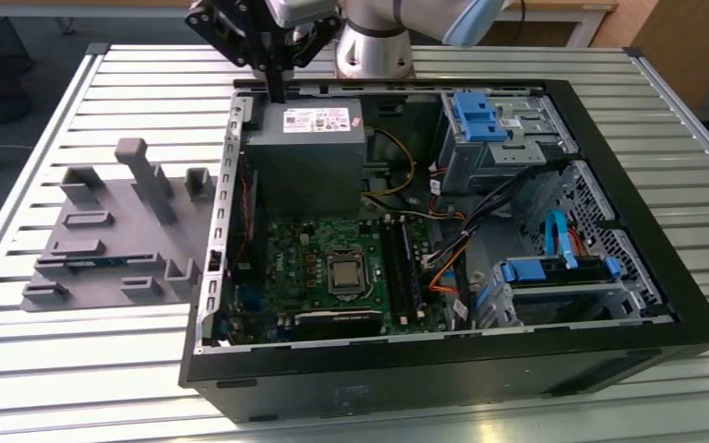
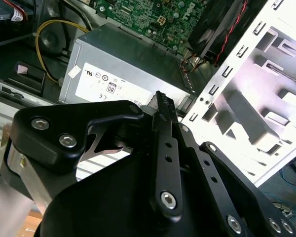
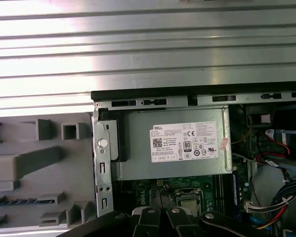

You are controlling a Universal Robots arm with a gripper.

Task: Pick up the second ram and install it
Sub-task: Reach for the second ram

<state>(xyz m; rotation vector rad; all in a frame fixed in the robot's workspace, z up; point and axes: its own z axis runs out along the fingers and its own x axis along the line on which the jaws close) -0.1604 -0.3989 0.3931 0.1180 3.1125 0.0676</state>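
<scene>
The second ram (image 1: 90, 261) is a thin blue-green strip lying in a slot of the grey holder tray (image 1: 96, 293), at the exterior view's left of the open computer case. It also appears as a dotted blue strip (image 3: 15, 201) in the first wrist view. My gripper (image 1: 278, 90) hangs above the far rim of the case, over the power supply's end, well away from the ram. Its black fingers (image 2: 161, 101) are pressed together and shut on nothing. The long black memory slots (image 1: 402, 268) lie on the green motherboard (image 1: 311, 263).
The grey power supply (image 1: 306, 157) sits directly below the gripper. Cables, blue drive brackets (image 1: 478, 115) and metal bays fill the case at the exterior view's right. The tray has upright grey posts (image 1: 145, 180). A slatted metal table (image 1: 84, 369) carries everything.
</scene>
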